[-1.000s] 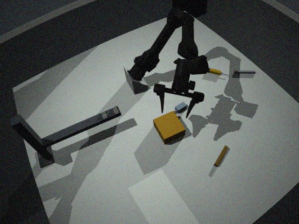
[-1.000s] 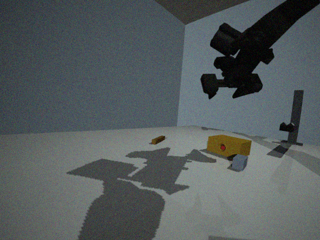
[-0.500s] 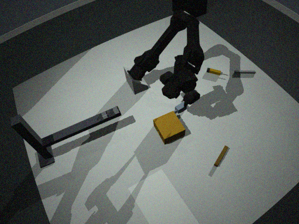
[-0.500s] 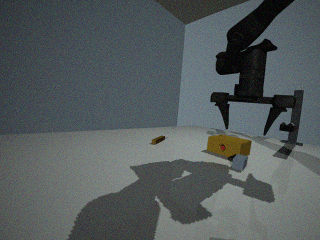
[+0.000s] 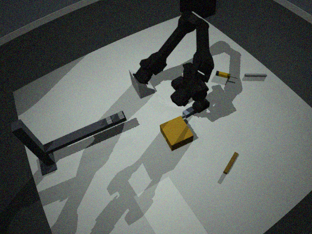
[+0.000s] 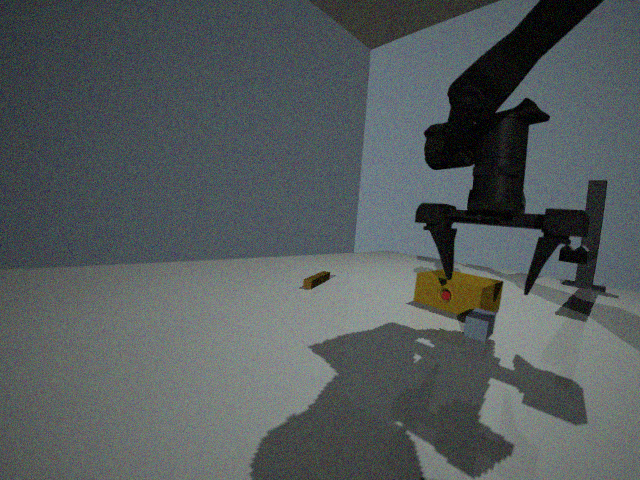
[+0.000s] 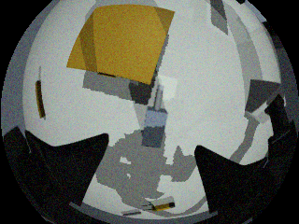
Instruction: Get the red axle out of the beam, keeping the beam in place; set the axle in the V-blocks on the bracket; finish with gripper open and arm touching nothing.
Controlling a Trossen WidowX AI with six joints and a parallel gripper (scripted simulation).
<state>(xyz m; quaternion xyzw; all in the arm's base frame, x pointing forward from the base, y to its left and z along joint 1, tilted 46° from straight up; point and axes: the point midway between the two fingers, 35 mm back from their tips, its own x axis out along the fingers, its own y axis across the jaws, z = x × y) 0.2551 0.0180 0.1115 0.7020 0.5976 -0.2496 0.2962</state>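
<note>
So my tool [image 5: 190,99] [image 6: 487,285] [image 7: 153,146] is spread wide with nothing pinched between the fingers, which point down at the tabletop [image 5: 266,141] [image 6: 180,361] [image 7: 56,61]. In the exterior view one fingertip overlaps the yellow beam [image 5: 176,132] [image 6: 460,291] [image 7: 123,42]; can't tell from that if they touch.

The red axle [image 6: 445,295] is in the beam, its round end showing in the side face. Beam's sitting on the tabletop, and there's a small blue-grey block [image 5: 188,111] [image 6: 478,325] [image 7: 154,126] just beside one corner.

The dark bracket [image 5: 83,132] [image 6: 597,227] is well apart from the beam, with the V-blocks [image 5: 108,119] [image 6: 573,253] near the end of its long arm. Other stuff lying around: a short yellow-brown bar [image 5: 231,163] [image 6: 316,280] [image 7: 40,99] on its own, plus a yellow-handled item [image 5: 223,74] [image 7: 163,205] with thin prongs, near a slim grey bar [image 5: 255,75] [image 7: 131,213].
</note>
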